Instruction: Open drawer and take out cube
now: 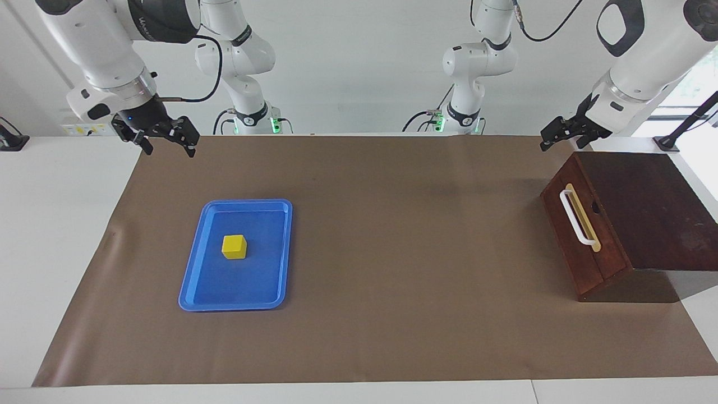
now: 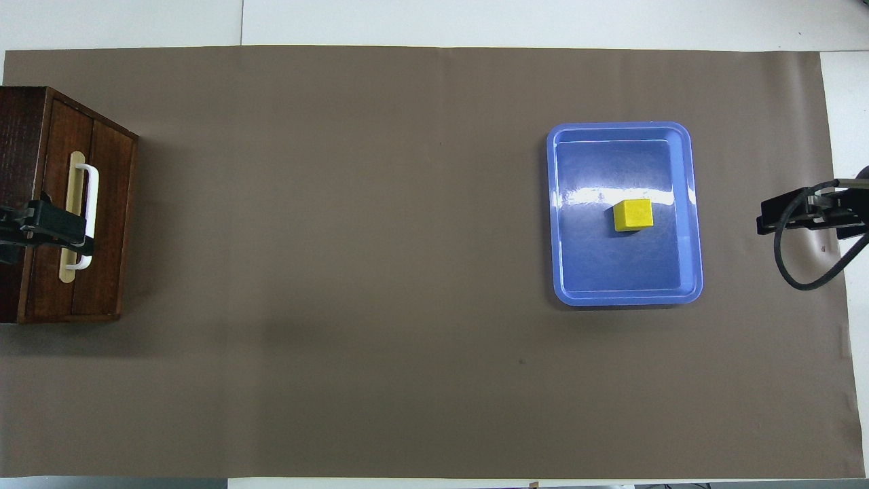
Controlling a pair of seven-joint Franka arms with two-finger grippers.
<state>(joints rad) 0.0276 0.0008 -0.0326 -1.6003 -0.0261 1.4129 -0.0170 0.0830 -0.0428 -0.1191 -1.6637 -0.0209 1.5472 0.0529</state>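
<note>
Facing view is showing the yellow cube [image 1: 234, 247] sitting in the blue tray [image 1: 193, 269], the drawer [image 1: 583, 235] shut, both the left gripper [image 1: 562, 133] and the right gripper [image 1: 160, 136] hanging spread and empty, so reopening the drawer risks finding nothing.

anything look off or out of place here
One thing: the yellow cube sits in the blue tray, not in the drawer, which is shut. Nothing looks spilled or damaged, and both grippers hang open and empty.
</note>
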